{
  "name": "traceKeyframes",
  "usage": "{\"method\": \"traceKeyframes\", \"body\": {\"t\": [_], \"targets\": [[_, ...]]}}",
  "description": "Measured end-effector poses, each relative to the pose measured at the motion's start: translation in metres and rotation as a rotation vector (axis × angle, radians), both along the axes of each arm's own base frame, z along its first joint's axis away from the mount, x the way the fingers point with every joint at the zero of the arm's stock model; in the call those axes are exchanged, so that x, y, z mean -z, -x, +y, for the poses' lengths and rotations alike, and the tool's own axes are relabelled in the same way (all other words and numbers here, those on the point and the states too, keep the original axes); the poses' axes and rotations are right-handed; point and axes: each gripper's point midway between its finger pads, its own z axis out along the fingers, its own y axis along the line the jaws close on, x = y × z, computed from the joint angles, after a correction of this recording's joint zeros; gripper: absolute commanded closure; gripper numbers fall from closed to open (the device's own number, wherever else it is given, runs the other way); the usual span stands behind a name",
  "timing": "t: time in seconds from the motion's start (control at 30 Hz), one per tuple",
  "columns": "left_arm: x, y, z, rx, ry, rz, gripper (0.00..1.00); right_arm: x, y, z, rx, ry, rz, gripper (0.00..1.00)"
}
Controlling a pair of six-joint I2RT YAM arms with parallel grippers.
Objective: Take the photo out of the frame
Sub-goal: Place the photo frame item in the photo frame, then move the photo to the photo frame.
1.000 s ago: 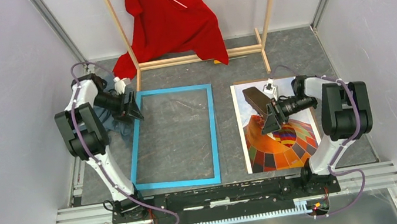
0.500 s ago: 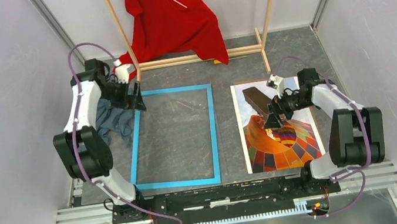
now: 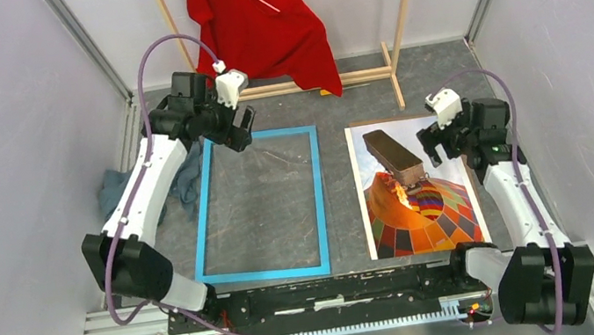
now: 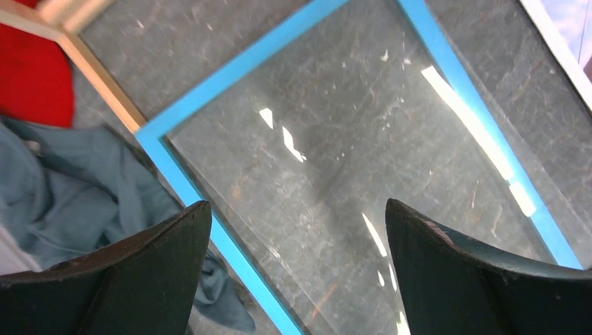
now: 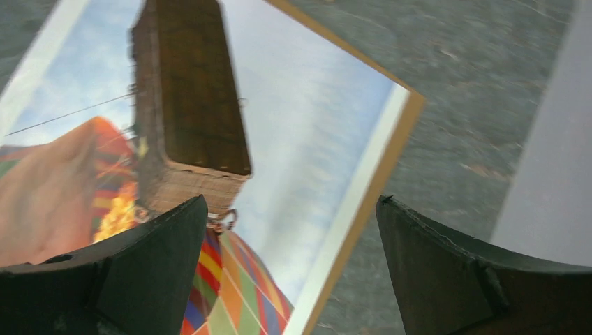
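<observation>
The frame (image 3: 319,200), a thin light blue border round a clear pane, lies flat on the grey table left of centre. In the left wrist view its far left corner (image 4: 230,66) shows below me. My left gripper (image 3: 239,132) hovers above that corner, open with nothing between its fingers (image 4: 297,204). The photo (image 3: 417,194), an orange-red balloon with a brown basket, lies face up to the right of the frame. A brown board edge (image 5: 370,202) shows under it. My right gripper (image 3: 439,144) hangs open over the photo's far right corner (image 5: 307,118), touching nothing (image 5: 292,199).
A wooden clothes rack (image 3: 299,85) with a red garment (image 3: 254,23) stands at the back. A crumpled blue cloth (image 3: 115,190) lies left of the frame, also in the left wrist view (image 4: 70,181). Grey walls close in on both sides.
My left gripper opened wider and rose off the frame's far left corner, moving back and right. My right gripper lifted from over the photo's middle toward its far right corner.
</observation>
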Motion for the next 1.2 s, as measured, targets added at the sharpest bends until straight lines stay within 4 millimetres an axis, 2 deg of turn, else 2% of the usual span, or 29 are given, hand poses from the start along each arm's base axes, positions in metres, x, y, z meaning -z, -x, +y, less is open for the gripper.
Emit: {"method": "traceKeyframes", "body": {"t": [0.13,0.23,0.33,0.47,0.57,0.63,0.87,0.97,1.2], "targets": [[-0.029,-0.007,-0.018,0.010,-0.003,-0.144,0.00,-0.004,-0.003,-0.029,0.137,0.013,-0.033,0.02],[-0.052,-0.009,-0.038,0.028,-0.012,-0.255,0.00,0.000,-0.001,-0.040,0.191,0.005,-0.013,0.02],[-0.065,-0.002,-0.076,0.093,-0.003,-0.329,0.00,-0.001,0.000,-0.039,0.198,-0.009,-0.012,0.02],[-0.062,0.008,-0.137,0.189,0.060,-0.313,0.00,-0.007,0.000,-0.030,0.170,-0.048,-0.031,0.02],[-0.047,0.007,-0.170,0.216,0.128,-0.251,0.00,-0.008,0.000,-0.022,0.136,-0.076,-0.037,0.02],[-0.029,0.005,-0.193,0.230,0.184,-0.181,0.00,-0.004,0.001,-0.019,0.121,-0.089,-0.024,0.02],[0.033,0.013,-0.251,0.248,0.345,0.083,0.00,0.025,0.005,-0.012,0.103,-0.126,0.066,0.02],[0.052,0.014,-0.264,0.219,0.381,0.162,0.00,0.028,0.005,-0.012,0.103,-0.130,0.077,0.02],[0.097,0.008,-0.279,0.096,0.399,0.300,0.00,0.033,0.004,-0.014,0.110,-0.132,0.091,0.02]]}}
